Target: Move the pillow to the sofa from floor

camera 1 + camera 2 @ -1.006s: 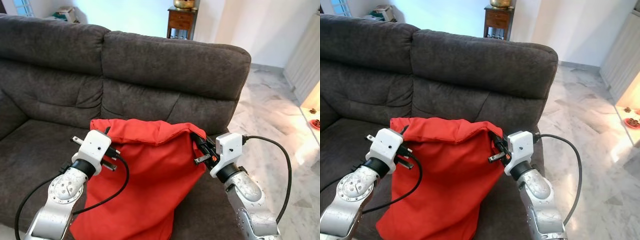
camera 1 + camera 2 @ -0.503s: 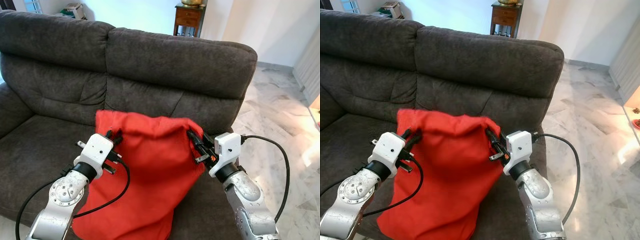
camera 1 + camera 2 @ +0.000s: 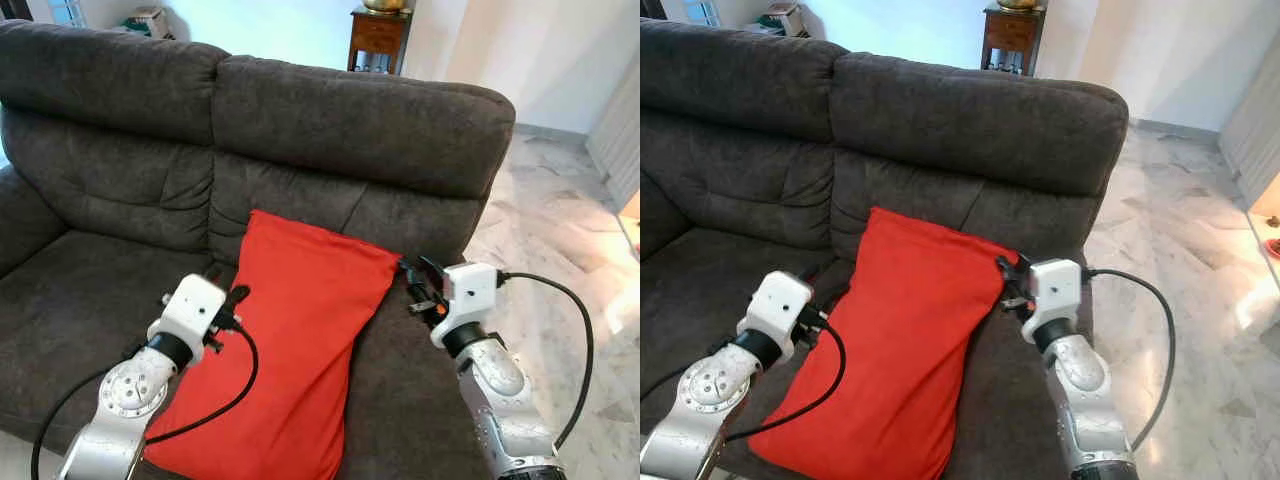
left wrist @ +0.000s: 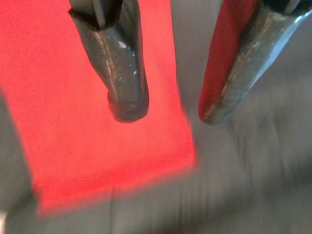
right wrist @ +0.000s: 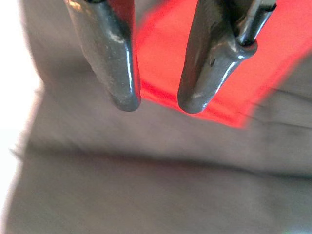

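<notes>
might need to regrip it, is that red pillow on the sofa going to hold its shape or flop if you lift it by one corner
Probably floppy: the red pillow lies slack and creased, on the sofa seat with its top edge leaning against the backrest. It looks light for its size, thinly filled. Its smooth cloth might slip from the open left gripper or right gripper pinching one corner.

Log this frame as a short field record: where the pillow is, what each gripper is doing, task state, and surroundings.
pillow: red pillow lies on the sofa seat, its top edge leaning against the backrest
sofa: dark grey sofa
left gripper: left gripper open, at the pillow's left edge, holding nothing
right gripper: right gripper open, beside the pillow's upper right corner, holding nothing
task state: pillow on the sofa, both grippers off it
surroundings: marble floor to the right; wooden side table behind the sofa
</notes>
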Available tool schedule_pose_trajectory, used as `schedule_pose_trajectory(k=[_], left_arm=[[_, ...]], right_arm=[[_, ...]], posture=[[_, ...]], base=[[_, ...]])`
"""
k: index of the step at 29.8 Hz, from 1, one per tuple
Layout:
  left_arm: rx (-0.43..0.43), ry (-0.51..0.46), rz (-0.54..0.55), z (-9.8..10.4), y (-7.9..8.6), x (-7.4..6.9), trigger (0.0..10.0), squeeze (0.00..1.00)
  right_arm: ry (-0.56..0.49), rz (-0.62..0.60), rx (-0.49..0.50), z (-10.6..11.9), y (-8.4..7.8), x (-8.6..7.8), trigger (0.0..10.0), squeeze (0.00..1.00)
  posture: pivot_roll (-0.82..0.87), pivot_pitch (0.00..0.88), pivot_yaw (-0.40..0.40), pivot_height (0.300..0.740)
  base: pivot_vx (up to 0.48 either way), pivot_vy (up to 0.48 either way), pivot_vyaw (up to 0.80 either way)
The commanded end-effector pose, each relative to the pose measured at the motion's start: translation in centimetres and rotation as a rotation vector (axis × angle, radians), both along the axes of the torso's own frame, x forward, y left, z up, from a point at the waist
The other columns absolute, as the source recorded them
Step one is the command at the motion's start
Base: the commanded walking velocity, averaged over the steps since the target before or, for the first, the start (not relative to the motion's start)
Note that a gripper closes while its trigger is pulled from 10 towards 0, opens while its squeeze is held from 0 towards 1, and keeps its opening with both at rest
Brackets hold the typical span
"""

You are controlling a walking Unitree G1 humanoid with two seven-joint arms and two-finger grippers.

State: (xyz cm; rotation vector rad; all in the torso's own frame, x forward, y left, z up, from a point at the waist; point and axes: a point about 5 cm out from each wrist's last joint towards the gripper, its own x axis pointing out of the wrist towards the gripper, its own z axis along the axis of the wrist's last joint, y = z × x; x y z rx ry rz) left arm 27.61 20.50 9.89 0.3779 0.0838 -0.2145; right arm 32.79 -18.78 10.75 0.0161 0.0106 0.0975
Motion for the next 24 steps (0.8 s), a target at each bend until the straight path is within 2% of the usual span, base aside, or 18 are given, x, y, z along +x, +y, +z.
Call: schedule_pose_trajectory(k=[1,2,3,4,5,6,7,8,9,10,11,12,13,15,19,20,21,24], left_arm=[[-0.022,0.093,0.063,-2.4,1.4,-0.9,10.0,0.00],[-0.022,0.093,0.063,-2.4,1.4,-0.9,10.0,0.00],[-0.039,0.215,0.139,-5.6,2.9,-2.5,10.0,0.00],[-0.041,0.237,0.152,-6.2,3.2,-2.8,10.0,0.00],[-0.042,0.306,0.209,-7.9,4.0,-4.2,10.0,0.00],[-0.042,0.306,0.209,-7.9,4.0,-4.2,10.0,0.00],[-0.041,0.350,0.246,-9.0,4.4,-5.1,10.0,0.00],[-0.041,0.350,0.246,-9.0,4.4,-5.1,10.0,0.00],[-0.034,0.405,0.273,-10.3,4.7,-6.4,10.0,0.00],[-0.035,0.463,0.292,-11.8,4.9,-8.0,10.0,0.00],[-0.035,0.463,0.292,-11.8,4.9,-8.0,10.0,0.00],[-0.021,0.501,0.295,-12.9,5.0,-8.9,10.0,0.00],[-0.014,0.514,0.295,-13.2,5.0,-9.2,10.0,0.00],[-0.010,0.521,0.295,-13.4,5.0,-9.3,10.0,0.00],[-0.011,0.625,0.285,-15.8,4.2,-10.8,10.0,0.00],[-0.011,0.625,0.285,-15.8,4.2,-10.8,10.0,0.00],[0.004,0.651,0.274,-16.3,3.7,-10.9,10.0,0.00],[-0.010,0.668,0.276,-16.7,3.0,-10.8,10.0,0.00]], right_arm=[[0.070,-0.108,0.036,-1.9,-2.0,-0.7,10.0,0.00],[0.070,-0.108,0.036,-1.9,-2.0,-0.7,10.0,0.00],[0.197,-0.226,0.049,-4.8,-4.5,-2.0,10.0,0.00],[0.223,-0.248,0.048,-5.3,-5.0,-2.3,10.0,0.00],[0.317,-0.317,0.041,-7.4,-6.7,-4.0,10.0,0.00],[0.317,-0.317,0.041,-7.4,-6.7,-4.0,10.0,0.00],[0.378,-0.361,0.036,-8.7,-7.7,-5.3,10.0,0.00],[0.378,-0.361,0.036,-8.7,-7.7,-5.3,10.0,0.00],[0.463,-0.440,0.029,-10.4,-9.4,-7.4,10.0,0.00],[0.569,-0.548,0.018,-12.3,-11.4,-10.4,10.0,0.00],[0.569,-0.548,0.018,-12.3,-11.4,-10.4,10.0,0.00],[0.647,-0.615,-0.021,-13.6,-12.7,-13.0,10.0,0.00],[0.677,-0.636,-0.039,-13.9,-13.1,-13.9,10.0,0.00],[0.693,-0.649,-0.048,-14.2,-13.3,-14.4,10.0,0.00],[0.815,-0.790,-0.052,-15.7,-15.4,-19.5,10.0,0.00],[0.815,-0.790,-0.052,-15.7,-15.4,-19.5,10.0,0.00],[0.848,-0.789,-0.045,-16.1,-15.3,-20.5,10.0,0.00],[0.902,-0.782,-0.041,-16.8,-15.0,-21.6,10.0,0.00]], posture=[[0.16,0.083,-0.035,0.740],[0.16,0.083,-0.035,0.740],[0.16,0.077,-0.031,0.740],[0.16,0.077,-0.031,0.740],[0.16,0.062,-0.024,0.740],[0.16,0.062,-0.024,0.740],[0.16,0.062,-0.024,0.740],[0.16,0.062,-0.024,0.740],[0.16,0.044,-0.016,0.740],[0.15,0.033,-0.007,0.740],[0.15,0.033,-0.007,0.740],[0.15,0.015,-0.002,0.740],[0.15,0.000,0.005,0.740],[0.15,0.000,0.005,0.740],[0.09,0.000,0.022,0.740],[0.09,0.000,0.022,0.740],[0.07,0.000,0.020,0.740],[0.05,0.000,0.015,0.740]], base=[[0.000,0.000,0.00],[0.000,0.000,0.00],[0.000,0.000,0.00],[0.000,0.000,0.00],[0.000,0.000,0.00],[0.000,0.000,0.00],[0.000,0.000,0.00],[0.000,0.000,0.00],[0.000,0.000,0.00],[0.000,0.000,0.00],[0.000,0.000,0.00],[0.000,0.000,0.00],[0.000,0.000,0.00],[0.000,0.000,0.00],[0.000,0.000,0.00],[0.000,0.000,0.00],[0.000,0.000,0.00],[0.000,0.000,0.00]])
